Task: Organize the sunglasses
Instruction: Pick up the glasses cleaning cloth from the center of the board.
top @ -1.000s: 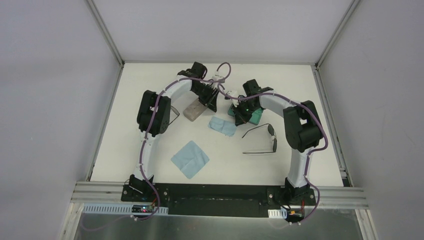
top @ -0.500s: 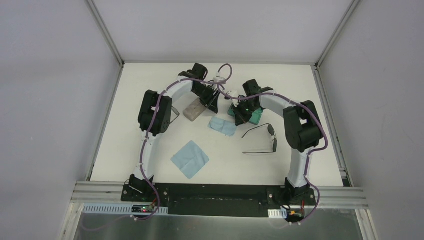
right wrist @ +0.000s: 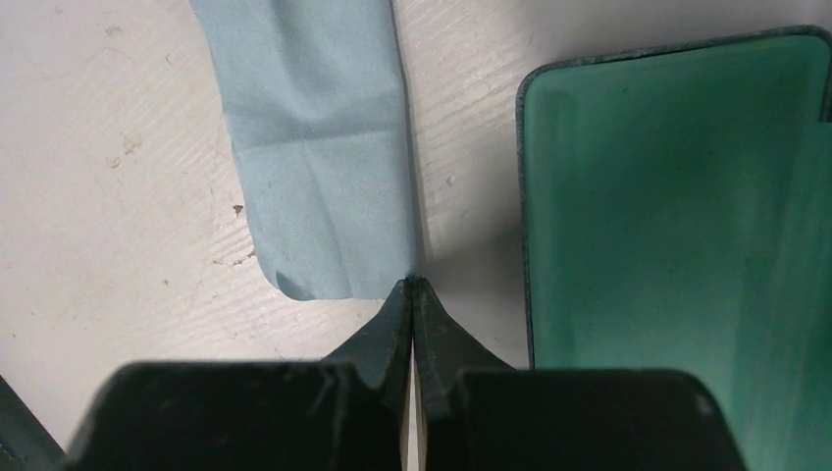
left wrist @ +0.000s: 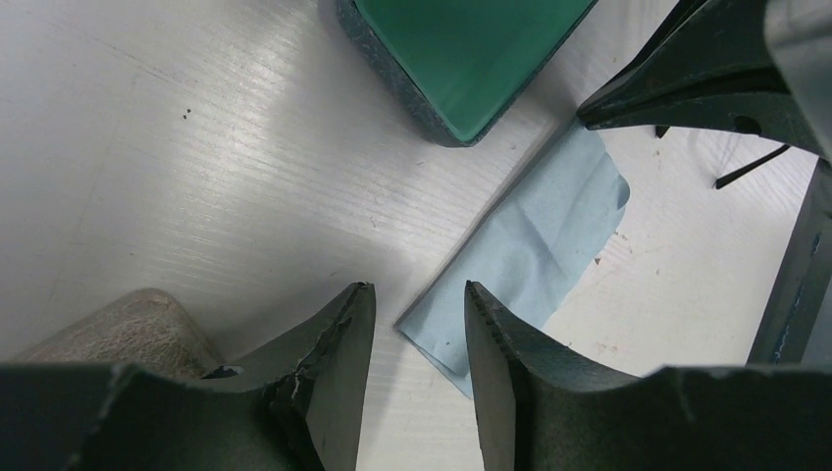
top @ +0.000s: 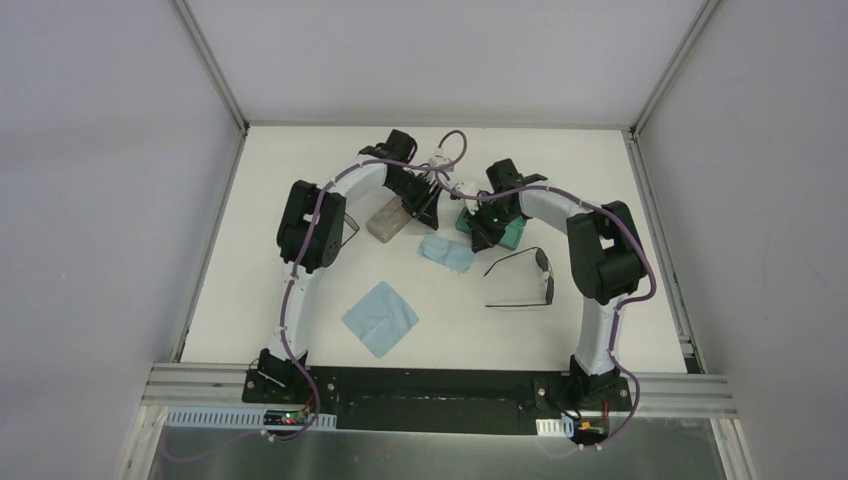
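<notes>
The table point(left wrist: 196, 147) is finished white, finely grained and faintly sheened. The open case point(right wrist: 677, 196) is lined in smooth glossy green within a dark pebbled rim. The beige case point(left wrist: 118, 329) is covered in rough woven fabric. The cloth point(right wrist: 314, 137) is shown matt and creased. The left gripper point(left wrist: 419, 289) is formed of dark matt plastic, chipped at one edge

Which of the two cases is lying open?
The green-lined case beside the folded blue cloth: its inside faces up. The beige case, left of it, shows only its closed textured shell.

sunglasses point(top: 545, 268): unfolded, lying flat | cloth point(top: 380, 318): spread, well apart
</notes>
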Motion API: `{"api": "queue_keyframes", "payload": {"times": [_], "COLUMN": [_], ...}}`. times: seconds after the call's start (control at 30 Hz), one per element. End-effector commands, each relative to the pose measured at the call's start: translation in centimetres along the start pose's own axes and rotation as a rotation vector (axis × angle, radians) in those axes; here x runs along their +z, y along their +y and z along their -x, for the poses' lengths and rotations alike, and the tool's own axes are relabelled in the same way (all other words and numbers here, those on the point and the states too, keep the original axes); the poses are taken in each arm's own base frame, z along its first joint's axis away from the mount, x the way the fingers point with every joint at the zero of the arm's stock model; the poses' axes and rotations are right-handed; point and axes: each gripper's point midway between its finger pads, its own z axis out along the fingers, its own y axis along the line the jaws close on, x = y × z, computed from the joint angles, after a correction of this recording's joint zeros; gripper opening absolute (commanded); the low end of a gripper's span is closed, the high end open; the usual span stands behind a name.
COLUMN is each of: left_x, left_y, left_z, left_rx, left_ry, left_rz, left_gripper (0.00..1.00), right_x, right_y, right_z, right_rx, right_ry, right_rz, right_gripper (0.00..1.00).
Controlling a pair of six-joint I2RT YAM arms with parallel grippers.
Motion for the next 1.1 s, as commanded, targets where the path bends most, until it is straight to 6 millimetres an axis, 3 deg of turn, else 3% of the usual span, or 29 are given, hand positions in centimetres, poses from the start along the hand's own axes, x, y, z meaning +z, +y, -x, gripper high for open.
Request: {"api": "queue_keyframes", "payload": {"times": [0.0,0.17,0.33,0.5,0.8,1.07], "left_x": [0.8,0.9,1.0,1.4,2.3,2.6], "left_y": [0.4,-1.0,-0.8,-0.5,-2.4,-0.2], "left_z": [-3.9,-4.9,-4.9,-4.7,-5.1,-2.7], "left_rx": [-0.090,-0.148,-0.163,-0.158,-0.146,-0.145], "left_ry": [0.086,0.079,0.072,0.071,0.088,0.044], "left_rz": [0.048,0.023,0.042,0.038,-0.013,0.061], "left_gripper": [0.42,0.43,0.41,0.38,0.32,0.37], "right_x": [-1.2,-1.5,-1.5,-1.9,-2.3,-1.9], "right_y": [0.4,0.9,0.8,0.2,-1.3,-1.4], "right_z": [0.8,0.0,-0.5,-0.8,-0.8,-0.7], "right_rx": [-0.032,-0.037,-0.034,-0.025,0.011,0.016], "right_ry": [-0.026,-0.016,-0.008,-0.004,-0.024,-0.026], "right_rz": [0.009,0.011,-0.002,-0.022,-0.047,-0.038], "right_gripper": [0.00,0.00,0.00,0.00,0.00,0.00]}}
